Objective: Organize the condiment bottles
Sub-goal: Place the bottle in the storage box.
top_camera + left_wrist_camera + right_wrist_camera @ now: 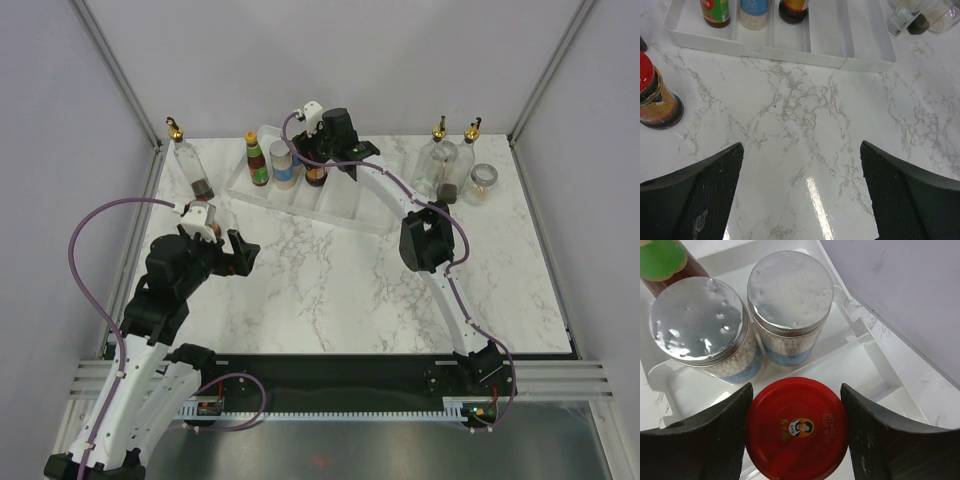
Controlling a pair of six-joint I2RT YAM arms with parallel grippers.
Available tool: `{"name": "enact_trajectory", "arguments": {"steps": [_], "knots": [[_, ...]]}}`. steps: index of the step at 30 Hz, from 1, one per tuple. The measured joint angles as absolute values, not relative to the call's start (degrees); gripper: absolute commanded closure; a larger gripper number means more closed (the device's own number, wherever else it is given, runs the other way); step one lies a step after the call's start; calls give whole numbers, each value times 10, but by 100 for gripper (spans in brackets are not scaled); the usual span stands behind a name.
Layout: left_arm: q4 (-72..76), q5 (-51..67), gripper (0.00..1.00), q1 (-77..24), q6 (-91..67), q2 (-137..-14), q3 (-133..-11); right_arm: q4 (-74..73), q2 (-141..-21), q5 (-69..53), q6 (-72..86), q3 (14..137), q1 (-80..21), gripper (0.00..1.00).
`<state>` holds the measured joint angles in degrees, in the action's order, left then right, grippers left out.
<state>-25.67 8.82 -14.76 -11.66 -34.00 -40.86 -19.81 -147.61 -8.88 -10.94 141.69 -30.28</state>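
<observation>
Grey-veined white marble table [805, 115]; white tray [860, 50]; red-lidded jar [796, 427]; silver-lidded spice jars [790, 287]; green-labelled bottle [662, 260]; black fingers [700, 440]

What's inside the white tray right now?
In the tray: a sauce bottle, two silver-lidded spice jars, and a red-lidded jar held by the right gripper. Its lid hides the jar's body and the floor beneath.

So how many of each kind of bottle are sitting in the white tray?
orange-capped sauce bottle: 1
silver-lidded jars: 2
red-lidded jar: 1
Total in the white tray: 4
</observation>
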Motion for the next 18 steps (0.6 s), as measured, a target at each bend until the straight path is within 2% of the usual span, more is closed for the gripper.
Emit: {"name": "enact_trajectory", "arguments": {"steps": [1, 3, 4, 6, 7, 10, 12, 18], "knots": [[-257, 88, 0, -148, -117, -340, -409, -195, -1477, -89, -110, 1417, -303, 75], [-257, 86, 0, -148, -116, -340, -409, -191, -1477, -84, -110, 1416, -302, 64], [-257, 85, 0, -148, -116, -340, -409, -188, -1477, -84, -112, 1414, -302, 53], [-257, 84, 0, -148, -116, -340, -409, -179, -1477, -84, -112, 1409, -302, 37], [-257, 84, 0, -148, -116, -340, -409, -173, -1477, -83, -112, 1406, -302, 24], [-257, 80, 0, -148, -116, -340, -409, -157, -1477, -79, -114, 1400, -302, 6], [-257, 78, 0, -148, -116, -340, -409, -144, -1477, -78, -116, 1399, -302, 2], [-257, 76, 0, -148, -113, -340, -409, -137, -1440, -78, -118, 1373, -300, 2]]}}
